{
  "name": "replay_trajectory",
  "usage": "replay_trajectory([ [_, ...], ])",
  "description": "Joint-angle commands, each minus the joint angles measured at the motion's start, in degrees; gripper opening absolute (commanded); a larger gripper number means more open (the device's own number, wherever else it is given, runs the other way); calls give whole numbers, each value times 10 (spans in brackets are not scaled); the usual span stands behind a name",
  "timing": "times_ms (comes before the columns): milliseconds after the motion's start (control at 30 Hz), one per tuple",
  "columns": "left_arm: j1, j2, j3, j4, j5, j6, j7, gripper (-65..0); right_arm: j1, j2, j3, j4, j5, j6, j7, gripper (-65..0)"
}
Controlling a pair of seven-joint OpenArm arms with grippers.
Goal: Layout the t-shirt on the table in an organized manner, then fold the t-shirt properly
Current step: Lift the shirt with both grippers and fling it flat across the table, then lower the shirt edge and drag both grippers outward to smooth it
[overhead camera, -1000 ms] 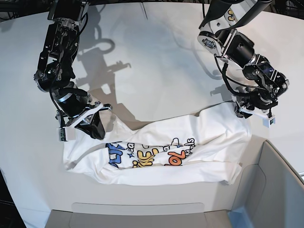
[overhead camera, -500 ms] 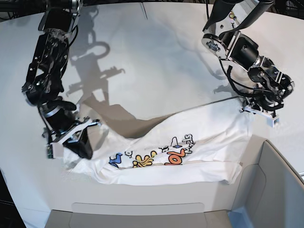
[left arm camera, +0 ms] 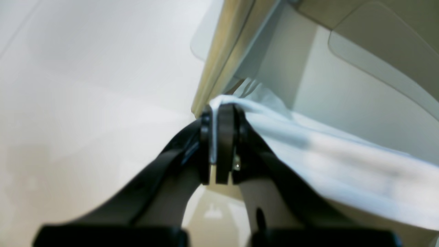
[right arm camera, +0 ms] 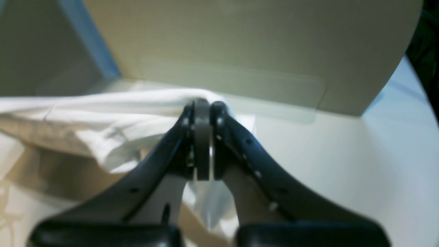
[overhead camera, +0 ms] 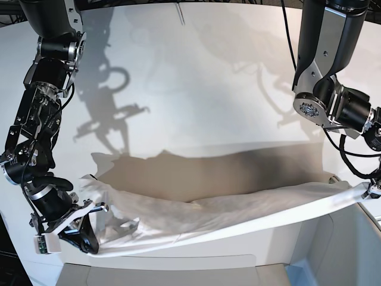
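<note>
The t-shirt (overhead camera: 238,208) hangs stretched in a long white band between the two grippers, lifted off the table (overhead camera: 196,89) along the near edge, with its shadow lying dark on the tabletop behind it. The print cannot be made out from the base view; only bunched white folds show.

The left gripper (left arm camera: 216,113) is clenched on a thin edge of the cloth — the fabric shows as a pale sliver pinched between the black fingers (left arm camera: 224,144), then spills away to one side of them in a blurred white sweep. Just beyond the fingertips stands the pale wall of a grey-white bin (left arm camera: 308,68).

The right gripper (right arm camera: 203,104) is likewise clamped tight on the shirt — cloth bulges over the tips of its fingers (right arm camera: 202,144) and trails off to one side in creased folds, with a little more hanging below the pads. Past the fingertips rises the bin's flat beige wall (right arm camera: 240,41), with bare tabletop on the other side.
</note>
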Motion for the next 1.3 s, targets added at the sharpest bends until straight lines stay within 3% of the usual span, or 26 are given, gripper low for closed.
replay_trajectory([
  [0,13,-4,4,6,-1,-1,-2,-632,12,4,20,12,2,-1,15,-650],
  [233,148,-1,4,49,-25,-1,-2,-632,-92,-2,54,62,68,-1,-53,-650],
  [500,316,-2,4,105,-74,-1,-2,-632,-273,-21,57,131,70,-2,-79,-650],
  [667,348,0,5,105,-74,-1,-2,-632,-328,-67,115,138,103,-2,-81,-650],
  [900,380,-4,5,105,-74,-1,-2,-632,-425,-71,140,140,172,-2,-81,-650],
  [1000,398,-4,7,105,-74,-1,-2,-632,-480,-68,116,136,210,-2,-111,-650],
  [1267,419,-1,59,105,-70,-1,-19,-632,-551,-93,92,135,210,0,-128,-650],
])
